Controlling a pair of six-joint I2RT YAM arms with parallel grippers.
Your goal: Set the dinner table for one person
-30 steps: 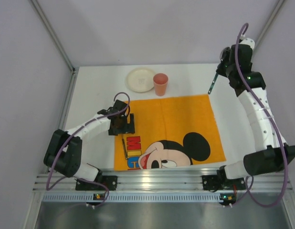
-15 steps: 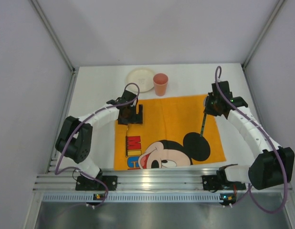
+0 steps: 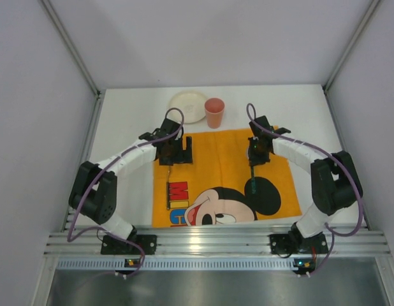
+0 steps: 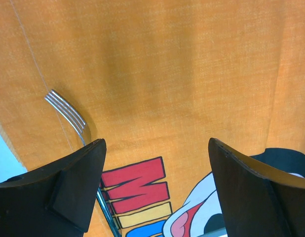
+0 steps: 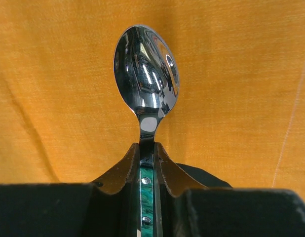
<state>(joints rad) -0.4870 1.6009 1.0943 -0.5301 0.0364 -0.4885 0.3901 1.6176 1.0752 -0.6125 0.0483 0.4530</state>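
1. The left side looks done: the fork lies along the left strip of the orange Mickey Mouse mat, tines toward the far edge.
2. My left pincer hovers near those tines, spread wide, with nothing between its fingers.
3. My right pincer is pinching the spoon by its green handle. The bowl points to the far edge over the mat's right part. Whether it touches the cloth, I cannot tell.
4. What's left, I'd say: set the spoon down, then bring in the pale plate and pink cup. Both stand off the mat, at the far side of the white tabletop.
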